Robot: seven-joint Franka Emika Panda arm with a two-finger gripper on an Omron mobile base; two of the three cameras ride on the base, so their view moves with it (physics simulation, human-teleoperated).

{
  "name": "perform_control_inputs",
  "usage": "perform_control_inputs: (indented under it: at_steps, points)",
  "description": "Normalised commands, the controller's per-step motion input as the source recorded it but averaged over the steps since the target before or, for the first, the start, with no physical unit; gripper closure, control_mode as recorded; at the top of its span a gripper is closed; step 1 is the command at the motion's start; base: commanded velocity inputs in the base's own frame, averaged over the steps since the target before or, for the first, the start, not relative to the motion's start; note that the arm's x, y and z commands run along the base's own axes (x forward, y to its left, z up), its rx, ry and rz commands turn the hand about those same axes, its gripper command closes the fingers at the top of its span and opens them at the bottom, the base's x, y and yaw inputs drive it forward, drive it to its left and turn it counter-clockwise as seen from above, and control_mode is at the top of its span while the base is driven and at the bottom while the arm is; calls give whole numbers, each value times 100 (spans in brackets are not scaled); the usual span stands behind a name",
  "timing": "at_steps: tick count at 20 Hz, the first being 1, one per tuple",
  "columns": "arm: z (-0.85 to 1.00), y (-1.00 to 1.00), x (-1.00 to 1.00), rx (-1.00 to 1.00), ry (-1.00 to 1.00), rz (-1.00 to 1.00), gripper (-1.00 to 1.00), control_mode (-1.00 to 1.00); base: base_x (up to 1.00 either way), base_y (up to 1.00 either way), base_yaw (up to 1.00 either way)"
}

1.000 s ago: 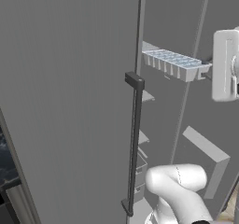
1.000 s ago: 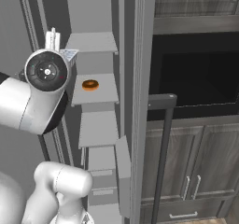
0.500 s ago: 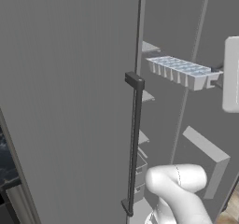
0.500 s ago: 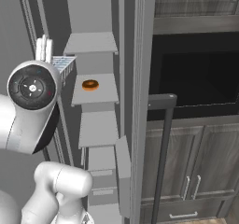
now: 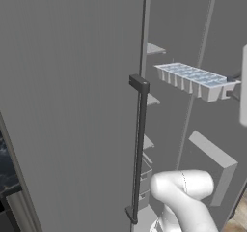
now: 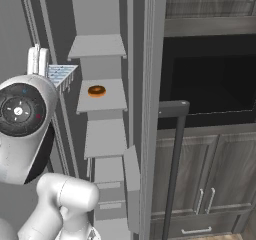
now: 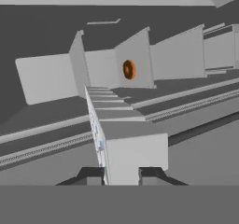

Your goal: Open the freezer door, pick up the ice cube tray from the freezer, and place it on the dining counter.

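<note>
Left base view: freezer door (image 5: 62, 105) swung open, fills the left half of frame, dark bar handle (image 5: 138, 149) down the centre. Ice cube tray (image 5: 195, 80) hangs in mid-air at upper right, clear of the shelves, its right end pinched at the frame edge. Risk, as a judgement: the grip is on one short end only, so the long tray could sag or twist out on a fast swing. It could also clip the open door edge on the way out. No writing readable.

Right base view: tray (image 6: 61, 74) at upper left, just beside the hand's white body, in front of the freezer (image 6: 102, 134) shelves. A donut (image 6: 96, 90) sits on a middle shelf, well apart from the tray, no conflict. Dining counter isn't in frame, so the base probably has a long carry ahead, more chance of slip. No labels.

Hand view: gripper (image 7: 121, 175) jaws nearly closed, clamped on the tray's (image 7: 116, 134) near end, tray running up-frame edge-on. Donut (image 7: 129, 69) at upper centre. No text.
</note>
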Motion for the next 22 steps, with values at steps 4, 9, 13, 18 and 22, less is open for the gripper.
perform_control_inputs:
  at_steps: [4, 9, 13, 18, 22]
  points:
    - [0, 0, -23, 0, 0, 0, 100, -100, 0, 0, 0]
    - [0, 0, -16, 0, 0, 0, 100, -100, 0, 0, 0]
    - [0, 0, -19, 0, 0, 0, 100, 100, -25, 0, 0]
    - [0, 0, 0, 0, 0, 0, 100, 100, -65, 0, 0]
    - [0, 0, 0, 0, 0, 0, 100, 100, -58, 0, 11]
